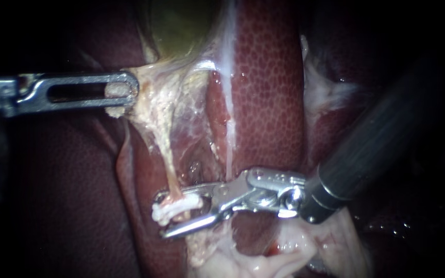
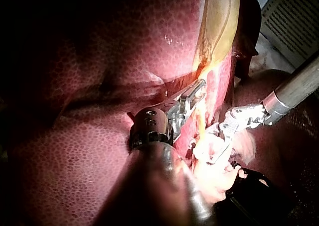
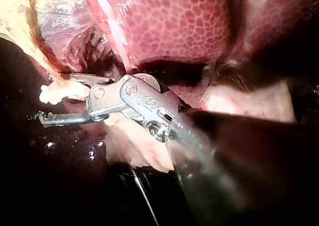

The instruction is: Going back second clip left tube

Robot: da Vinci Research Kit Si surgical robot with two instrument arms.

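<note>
While left instrument (image 1: 125, 93) grips pale tissue (image 1: 155, 105), right instrument (image 1: 161, 214) straddles the clip (image 1: 178, 206).

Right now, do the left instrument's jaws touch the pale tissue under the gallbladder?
Touching. The endoscope view shows the left instrument gripping the pale tissue between both jaws, under the gallbladder.

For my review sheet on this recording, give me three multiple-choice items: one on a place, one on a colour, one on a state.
1. Where is the clip? A on the liver; B on the thin tube, inside the right instrument's pincer; C on the gallbladder.
2. What colour is the clip? A white; B blue; C black.
3. The left instrument's pincer is: A open; B hidden; C shut on pale tissue.
Answers: B, it wraps the tube between the spread pincer; A, it shows white in the endoscope view; C, both sides clamp the tissue.
</note>
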